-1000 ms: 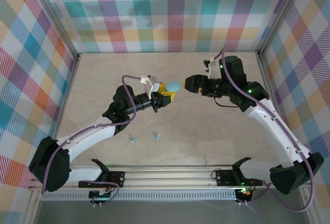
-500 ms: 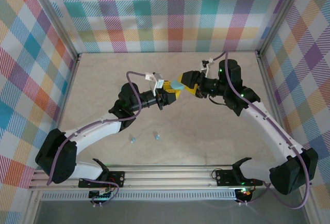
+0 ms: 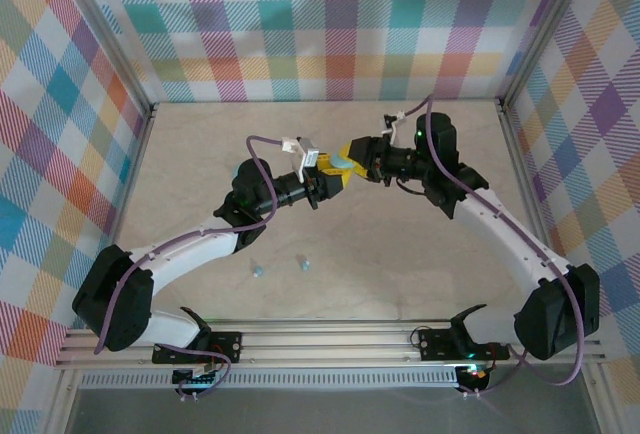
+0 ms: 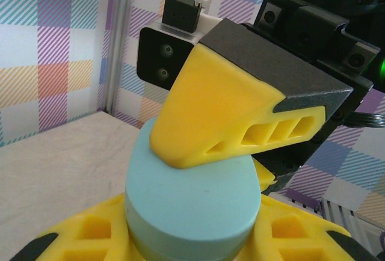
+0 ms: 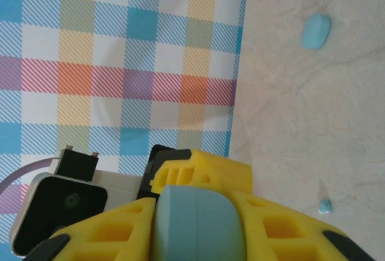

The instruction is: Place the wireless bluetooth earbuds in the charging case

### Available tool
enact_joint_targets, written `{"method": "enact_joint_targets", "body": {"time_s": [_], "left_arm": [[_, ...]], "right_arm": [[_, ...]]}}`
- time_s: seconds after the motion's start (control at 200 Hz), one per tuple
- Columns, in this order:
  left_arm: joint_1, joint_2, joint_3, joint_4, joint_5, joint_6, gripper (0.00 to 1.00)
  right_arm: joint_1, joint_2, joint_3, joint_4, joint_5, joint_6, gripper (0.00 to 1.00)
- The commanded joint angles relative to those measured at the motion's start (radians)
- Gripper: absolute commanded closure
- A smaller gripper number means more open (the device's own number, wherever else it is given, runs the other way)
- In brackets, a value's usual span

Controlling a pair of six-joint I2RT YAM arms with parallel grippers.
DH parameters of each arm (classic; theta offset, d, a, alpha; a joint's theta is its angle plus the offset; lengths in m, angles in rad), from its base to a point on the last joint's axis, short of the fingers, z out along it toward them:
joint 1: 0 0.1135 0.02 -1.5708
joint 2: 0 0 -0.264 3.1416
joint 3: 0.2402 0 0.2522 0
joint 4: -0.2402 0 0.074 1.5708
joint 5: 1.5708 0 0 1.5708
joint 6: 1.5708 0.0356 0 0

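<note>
Two arms meet above the middle of the table, both gripping one charging case. The left gripper is clamped on the case's lower part. In the left wrist view its yellow fingers cradle the case from below. The right gripper has its fingers closed against the upper part, with one pad pressed flat on the top face. The case looks closed, with no gap showing at the lid, and the step in hand is probably passing it from the left gripper to the right.

A second case lies on the table, well apart from the grippers. Two earbuds lie loose on the marble surface nearer the arm bases, close together and untouched.

As I judge it, the task is at an early stage. No earbud is seated, and opening the case, picking up each earbud and inserting it all remain.
</note>
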Motion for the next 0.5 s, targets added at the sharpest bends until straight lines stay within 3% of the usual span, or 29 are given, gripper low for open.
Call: {"method": "enact_joint_targets", "body": {"time_s": [0.0,0.14,0.16,0.175,0.345,0.495], "left_arm": [[-0.013,-0.030,0.035,-0.056,-0.025,0.038,0.72],[-0.013,-0.062,0.047,-0.157,-0.066,0.098,0.26],[-0.013,-0.066,0.051,-0.178,-0.068,0.111,0.07],[-0.013,-0.071,0.054,-0.196,-0.067,0.120,0.01],[-0.005,-0.111,0.061,-0.374,-0.148,0.209,0.00],[0.027,-0.135,0.023,-0.473,-0.410,0.144,0.00]], "right_arm": [[0.005,0.027,0.019,0.050,-0.017,-0.008,0.79],[-0.002,0.044,0.067,-0.011,0.022,-0.078,0.79],[-0.006,0.047,0.076,-0.020,0.029,-0.091,0.79],[-0.010,0.050,0.082,-0.029,0.032,-0.101,0.79],[-0.100,0.122,0.136,-0.109,0.046,-0.259,0.78],[-0.203,0.290,0.144,-0.157,0.023,-0.341,0.79]]}}
